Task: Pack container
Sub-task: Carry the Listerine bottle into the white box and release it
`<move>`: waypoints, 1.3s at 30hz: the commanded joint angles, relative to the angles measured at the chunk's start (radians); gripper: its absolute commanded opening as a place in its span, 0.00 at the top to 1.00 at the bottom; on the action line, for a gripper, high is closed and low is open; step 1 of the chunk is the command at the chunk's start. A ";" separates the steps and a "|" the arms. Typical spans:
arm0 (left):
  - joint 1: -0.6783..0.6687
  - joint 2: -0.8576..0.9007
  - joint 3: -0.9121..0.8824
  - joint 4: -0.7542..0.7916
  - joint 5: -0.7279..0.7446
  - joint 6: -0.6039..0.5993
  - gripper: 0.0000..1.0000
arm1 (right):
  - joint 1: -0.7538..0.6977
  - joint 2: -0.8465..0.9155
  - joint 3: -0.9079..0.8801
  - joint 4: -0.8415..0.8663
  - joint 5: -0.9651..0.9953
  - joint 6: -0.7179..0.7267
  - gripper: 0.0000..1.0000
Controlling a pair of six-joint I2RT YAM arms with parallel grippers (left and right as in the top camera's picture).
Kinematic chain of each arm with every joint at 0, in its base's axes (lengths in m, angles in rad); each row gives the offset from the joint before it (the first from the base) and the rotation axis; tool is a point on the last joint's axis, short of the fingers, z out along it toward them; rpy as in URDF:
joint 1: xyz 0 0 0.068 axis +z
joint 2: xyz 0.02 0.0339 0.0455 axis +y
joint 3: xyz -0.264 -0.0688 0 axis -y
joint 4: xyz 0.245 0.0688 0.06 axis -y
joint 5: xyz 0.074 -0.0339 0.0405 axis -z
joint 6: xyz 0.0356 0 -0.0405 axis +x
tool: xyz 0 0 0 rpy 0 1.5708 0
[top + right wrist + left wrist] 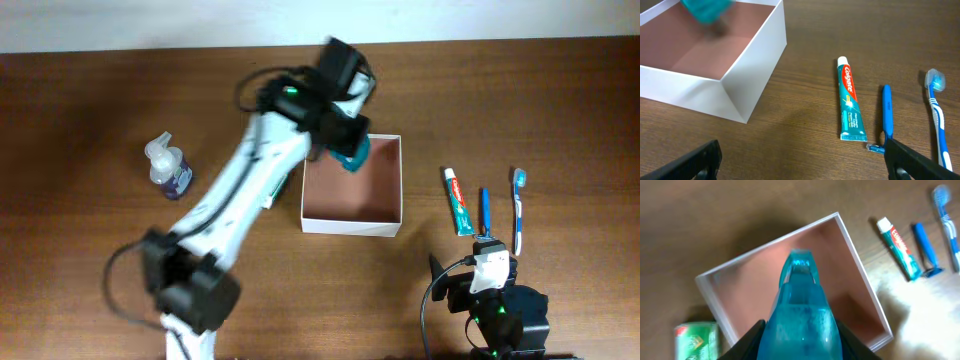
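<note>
Currently the left gripper (pixel 800 332) is clamped on a translucent teal plastic bottle (pixel 801 295), with a finger on each flank and the cap end pointing toward the wrist. The bottle hangs over the square shallow white-walled container with the pinkish-brown floor (pixel 350 227), at the middle of its far wall in the overhead view. The container sits mid-table, between the two arms. The right wrist view shows a shadow under the bottle, so I'd judge it isn't down on the floor yet. Exact height can't be told.

Step in hand: place the bottle. Notes:
- Descend until the bottle is on or just off the floor before releasing. If dropped, it likely rolls.
- The far side is tight. Shift slightly inward so the spreading jaws don't shove the thin wall, since the box looks light and would slide.
- Lay it parallel to a wall to leave floor for the rest.
- Retreat straight up.

The right gripper (pixel 801 147) is spread wide and empty, low over the brown wooden table (pixel 80 120). Ahead of it and right of the box lie a green-and-red toothpaste tube (pixel 850 97), a blue stick-shaped item (pixel 887 112) and a blue-and-white toothbrush (pixel 938 117). A clear pump bottle with purple label (pixel 167 168) stands well to the left. A small green-and-white carton (pixel 697 340) sits just beside the box's left wall.
</note>
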 commanded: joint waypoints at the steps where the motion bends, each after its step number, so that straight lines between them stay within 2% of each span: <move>1: -0.052 0.107 0.004 0.048 -0.005 -0.009 0.86 | -0.007 -0.006 -0.006 0.002 -0.009 0.001 0.01; 4: -0.094 0.164 0.005 0.080 -0.041 0.007 0.85 | -0.007 -0.006 -0.006 0.002 -0.009 0.001 0.01; 7: -0.134 0.189 0.004 0.090 -0.157 0.007 0.85 | -0.007 -0.006 -0.006 0.002 -0.009 0.001 0.01; 9: -0.161 0.192 0.004 0.108 -0.201 0.032 0.81 | -0.007 -0.006 -0.006 0.002 -0.009 0.001 0.01; 13: -0.180 0.192 0.004 0.139 -0.226 0.037 0.49 | -0.007 -0.006 -0.006 0.002 -0.009 0.001 0.01; 16: -0.180 0.192 0.008 0.132 -0.226 0.037 0.32 | -0.007 -0.006 -0.006 0.002 -0.009 0.001 0.01; 17: -0.179 0.192 0.015 0.122 -0.225 0.036 0.24 | -0.007 -0.006 -0.006 0.002 -0.009 0.001 0.01; 18: -0.179 0.192 0.026 0.105 -0.226 0.036 0.20 | -0.007 -0.006 -0.006 0.002 -0.009 0.001 0.01; 22: -0.177 0.190 0.142 -0.025 -0.226 0.036 0.17 | -0.007 -0.006 -0.006 0.002 -0.009 0.001 0.01; 27: -0.157 0.190 0.401 -0.266 -0.228 0.036 0.17 | -0.007 -0.006 -0.006 0.002 -0.009 0.001 0.01; 33: -0.046 0.190 0.669 -0.568 -0.308 -0.023 0.17 | -0.007 -0.006 -0.006 0.002 -0.009 0.001 0.01; 36: 0.060 0.150 0.673 -0.568 -0.241 -0.019 0.16 | -0.007 -0.006 -0.006 0.002 -0.009 0.001 0.01; 39: 0.197 0.101 0.652 -0.568 -0.240 -0.019 0.16 | -0.007 -0.006 -0.006 0.002 -0.009 0.001 0.01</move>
